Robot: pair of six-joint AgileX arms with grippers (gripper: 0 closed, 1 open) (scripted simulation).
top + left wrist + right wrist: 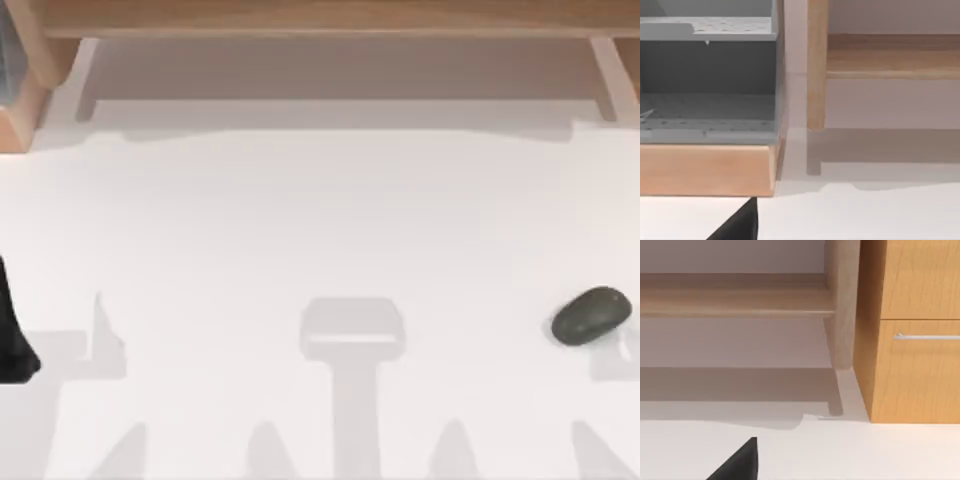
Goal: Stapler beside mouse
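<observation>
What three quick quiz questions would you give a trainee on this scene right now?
1. True or false: the mouse lies right beside my left arm.
2. The mouse rests on: A) the white table; B) a wooden shelf; C) a drawer.
3. Fill in: in the right wrist view, the wooden drawer front bears a ____ bar handle.
Key: 1 false, they are at opposite sides; 2 A; 3 silver.

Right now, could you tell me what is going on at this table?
Nothing is being handled at the moment. The mouse lies alone on the white table near its right edge, with no claw touching it. A dark part of the left arm sits at the table's left edge, far from the mouse. The wrist views look toward the wooden shelf unit and cabinet at the back.
</observation>
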